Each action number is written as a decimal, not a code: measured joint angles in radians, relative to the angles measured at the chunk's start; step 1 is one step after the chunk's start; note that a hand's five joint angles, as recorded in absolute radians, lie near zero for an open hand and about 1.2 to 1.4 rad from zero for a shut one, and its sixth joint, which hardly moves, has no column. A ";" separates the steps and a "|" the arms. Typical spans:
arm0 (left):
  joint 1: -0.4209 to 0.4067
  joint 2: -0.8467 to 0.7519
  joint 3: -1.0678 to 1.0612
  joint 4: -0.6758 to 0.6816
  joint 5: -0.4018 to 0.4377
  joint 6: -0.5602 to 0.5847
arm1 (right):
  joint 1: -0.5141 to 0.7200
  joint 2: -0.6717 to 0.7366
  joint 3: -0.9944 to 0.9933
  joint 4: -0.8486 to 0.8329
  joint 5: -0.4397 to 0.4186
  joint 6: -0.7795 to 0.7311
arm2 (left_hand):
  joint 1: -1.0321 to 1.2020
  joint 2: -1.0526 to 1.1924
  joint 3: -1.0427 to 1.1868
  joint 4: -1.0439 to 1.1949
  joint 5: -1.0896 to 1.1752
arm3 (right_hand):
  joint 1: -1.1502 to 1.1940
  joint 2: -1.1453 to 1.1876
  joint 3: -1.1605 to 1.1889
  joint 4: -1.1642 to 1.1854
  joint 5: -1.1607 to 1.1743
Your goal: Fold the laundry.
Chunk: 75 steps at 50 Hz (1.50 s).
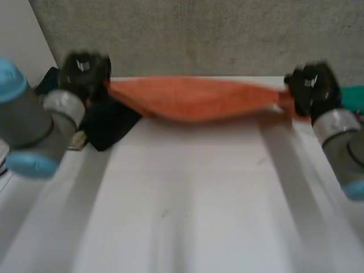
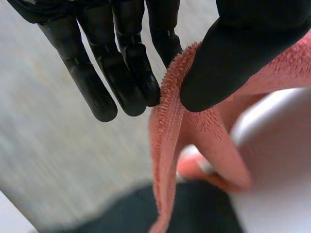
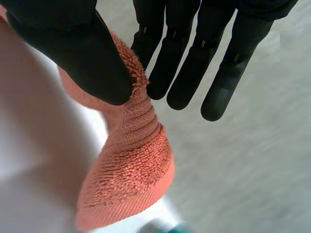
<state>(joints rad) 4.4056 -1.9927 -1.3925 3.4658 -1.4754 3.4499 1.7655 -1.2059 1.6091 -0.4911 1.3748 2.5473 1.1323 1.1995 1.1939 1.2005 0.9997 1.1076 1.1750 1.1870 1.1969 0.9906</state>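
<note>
So here's where we're at: the orange towel (image 1: 196, 99) is strung out along the far edge of the white table (image 1: 187, 205), pulled into a long, slightly sagging band between the two hands. We can't tell whether the sagging middle touches the table. The left hand (image 1: 84, 71) has the towel's left end and the right hand (image 1: 310, 85) has its right end. Both are up at the back of the table, well apart from each other.

The left wrist view gives us a clear look at the grip. The thumb (image 2: 228, 63) presses the towel's hemmed edge against the straight fingers (image 2: 131, 73), so it's a pinch, not a fist. The rest of that end hangs in folds below the fingertips, above a dark cloth (image 2: 194, 211). In the head view that dark cloth sits bunched just below the left hand, at the table's left edge.

Same deal in the right wrist view: thumb (image 3: 73, 53) on one side of the terry edge, straight fingers (image 3: 189, 73) on the other, towel nipped between them. A thick fold of towel droops below the thumb, beside the table. There's a teal thing (image 1: 354, 96) just past the right hand, and we can't make out what it is.
</note>
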 measured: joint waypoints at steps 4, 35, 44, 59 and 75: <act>-0.010 0.031 -0.183 0.002 0.008 0.005 | -0.040 0.007 0.098 0.046 -0.056 -0.015 | 0.000 0.000 0.001 0.000 0.000 | 0.000 0.000 0.000 0.000 0.000; -0.036 0.189 -0.428 0.040 0.035 0.071 | -0.091 0.225 -0.554 0.925 -0.106 0.063 | 0.000 0.001 0.002 0.000 0.000 | -0.605 -0.690 -0.700 -0.719 -0.710; -0.033 0.188 -0.420 0.043 0.035 0.071 | -0.082 0.409 -0.668 0.939 -0.036 0.017 | 0.000 0.001 0.002 0.000 0.000 | -0.676 -0.750 -0.760 -0.781 -0.768; -0.014 0.203 -0.406 0.038 0.035 0.074 | -0.076 0.358 -0.623 0.947 0.004 -0.077 | 0.000 0.001 0.002 0.000 0.000 | 0.024 0.001 -0.009 -0.010 0.004; 0.081 0.447 -0.310 -0.061 0.102 0.095 | -0.095 -0.131 -0.399 0.942 -0.021 -0.146 | 0.000 0.001 0.002 0.000 0.000 | -0.178 -0.239 -0.245 -0.253 -0.226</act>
<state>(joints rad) 4.4863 -1.5458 -1.7027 3.4043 -1.3733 3.5444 1.6706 -1.3366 1.2102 0.4514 1.3542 2.4012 1.1323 1.2002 1.1959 1.2006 0.9997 0.9297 0.9358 0.9417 0.9439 0.7646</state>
